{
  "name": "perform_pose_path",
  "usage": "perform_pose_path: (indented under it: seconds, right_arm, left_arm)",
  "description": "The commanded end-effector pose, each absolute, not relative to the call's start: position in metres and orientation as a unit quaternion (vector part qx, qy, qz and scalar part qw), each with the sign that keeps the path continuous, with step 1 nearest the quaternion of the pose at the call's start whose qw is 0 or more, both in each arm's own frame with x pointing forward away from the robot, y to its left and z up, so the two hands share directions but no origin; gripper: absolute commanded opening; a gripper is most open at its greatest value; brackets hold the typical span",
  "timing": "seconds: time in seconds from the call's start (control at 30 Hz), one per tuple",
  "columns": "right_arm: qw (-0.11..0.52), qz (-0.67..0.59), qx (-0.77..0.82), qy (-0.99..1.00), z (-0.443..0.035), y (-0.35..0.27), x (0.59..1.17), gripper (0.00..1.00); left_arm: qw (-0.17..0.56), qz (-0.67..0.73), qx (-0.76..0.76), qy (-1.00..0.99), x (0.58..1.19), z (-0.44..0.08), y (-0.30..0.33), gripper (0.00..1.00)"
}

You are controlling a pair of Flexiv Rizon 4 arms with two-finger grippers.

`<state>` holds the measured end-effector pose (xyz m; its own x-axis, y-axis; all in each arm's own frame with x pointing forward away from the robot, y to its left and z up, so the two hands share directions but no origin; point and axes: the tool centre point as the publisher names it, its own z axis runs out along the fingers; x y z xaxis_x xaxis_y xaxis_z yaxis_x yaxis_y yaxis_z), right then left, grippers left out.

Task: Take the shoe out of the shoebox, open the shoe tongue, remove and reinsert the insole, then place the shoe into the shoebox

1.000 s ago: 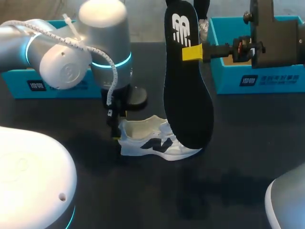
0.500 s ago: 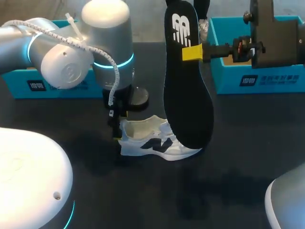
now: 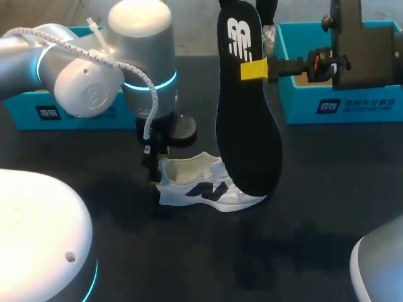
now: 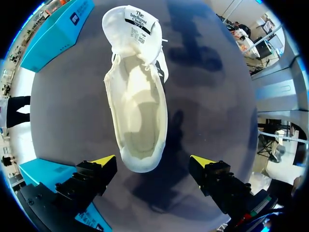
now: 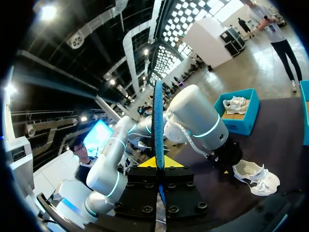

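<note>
A white shoe (image 3: 208, 187) stands upright on the dark table, its tongue folded open and its inside empty. In the left wrist view the shoe (image 4: 137, 106) lies ahead of my left gripper (image 4: 153, 161). That gripper is open, with the heel between its spread yellow fingertips (image 4: 104, 160) and apart from both. In the head view my left gripper (image 3: 154, 165) hangs at the heel. My right gripper (image 3: 254, 69) is shut on the black insole (image 3: 249, 119), held upright in the air above the shoe. The right wrist view shows the insole (image 5: 159, 121) edge-on between the fingers.
A blue shoebox (image 3: 343, 104) stands at the back right behind my right gripper. Another blue box (image 3: 38, 112) sits at the back left, partly hidden by my left arm (image 3: 88, 69); the right wrist view shows it (image 5: 239, 116) with white shoes inside.
My left arm's upper links have shifted slightly to the right; its gripper stays at the heel. The shoe, the insole and my right arm have not moved.
</note>
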<state>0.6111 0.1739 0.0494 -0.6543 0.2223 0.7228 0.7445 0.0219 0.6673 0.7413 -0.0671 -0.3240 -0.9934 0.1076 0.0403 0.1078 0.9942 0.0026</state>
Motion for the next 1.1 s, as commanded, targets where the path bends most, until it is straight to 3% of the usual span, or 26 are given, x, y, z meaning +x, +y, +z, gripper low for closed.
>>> perform_pose_path:
  seconds: [0.03,0.57,1.1]
  right_arm:
    - [0.217,-0.602,-0.355,-0.681,0.049,0.176,0.612,0.0]
    - [0.217,-0.602,-0.355,-0.681,0.049,0.176,0.612,0.0]
    - [0.217,-0.602,-0.355,-0.681,0.049,0.176,0.612,0.0]
  left_arm:
    - [0.019,-0.003,-0.054,-0.998,0.741,-0.323,-0.066,1.0]
    - [0.008,0.033,-0.056,-0.998,0.758,-0.311,-0.089,1.0]
    - [0.002,0.073,-0.063,-0.995,0.792,-0.335,-0.138,1.0]
